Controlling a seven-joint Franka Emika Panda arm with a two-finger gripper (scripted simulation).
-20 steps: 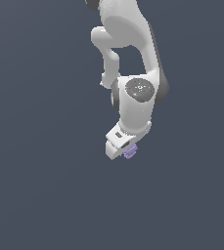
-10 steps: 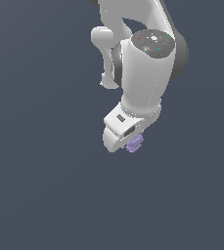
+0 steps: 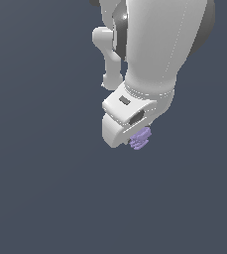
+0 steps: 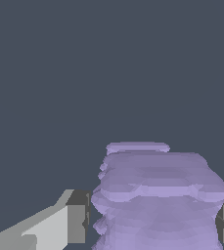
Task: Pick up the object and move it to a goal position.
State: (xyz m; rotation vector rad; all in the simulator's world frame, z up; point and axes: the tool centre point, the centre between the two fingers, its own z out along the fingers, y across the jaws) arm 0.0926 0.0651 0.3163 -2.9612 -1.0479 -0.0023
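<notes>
Object (image 3: 141, 137) is sitting clamped betw. gripper (image 3: 135, 135) pads, poking out at approx. 4 o'clock in ext. view.

Overhead exterior; close wrist view (both on object (image 4: 155, 195))

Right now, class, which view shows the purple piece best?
The wrist view: the purple piece fills the frame between the two fingers, ridges plain. The exterior view shows only a small bit of it peeking from under the hand.
</notes>
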